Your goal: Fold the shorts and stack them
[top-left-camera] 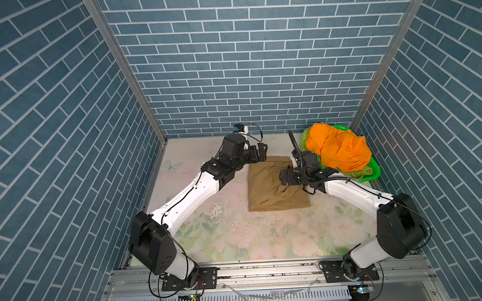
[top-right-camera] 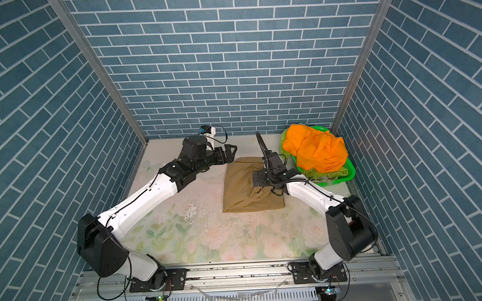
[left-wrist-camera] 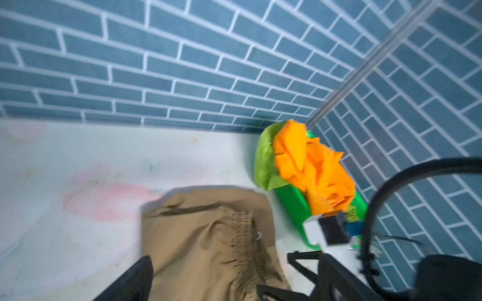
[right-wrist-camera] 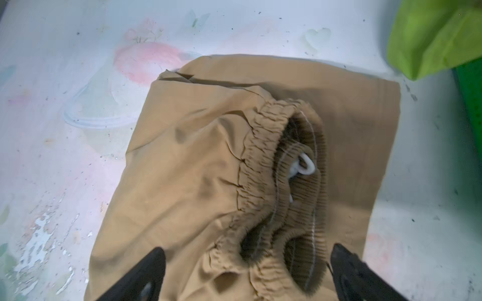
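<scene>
Nearest my bases is the bare front of the floral-printed table (top-left-camera: 238,235), its print scuffed and flaked in places. Past that, toward the middle, the tan cloth shorts (top-left-camera: 267,194) lie on it, folded to a rough rectangle and apart from the other two pairs.

My right gripper (right-wrist-camera: 247,249) hangs above their right part, pointing down. Its two black fingers (right-wrist-camera: 140,276) are spread wide and grip nothing. Under it the gathered elastic waistband (right-wrist-camera: 260,146) stands bunched up in a loop, with a white cord end (right-wrist-camera: 305,166) showing inside.

My left gripper (top-left-camera: 261,153) is by the far left corner of the tan shorts, above the cloth, its jaws apart and holding nothing. Its wrist view is blurred.

Farther back, in the far right corner, stands the green perforated plastic basket (top-left-camera: 375,172), near the tan shorts with a strip of table between them. The bright orange cloth shorts (top-left-camera: 340,149) lie crumpled in a heap on top of it. The lime green cloth shorts (left-wrist-camera: 264,161) hang over its rim beneath them, on the side toward the tan pair.

Behind everything rises the blue brick-patterned wall (top-left-camera: 245,72).
</scene>
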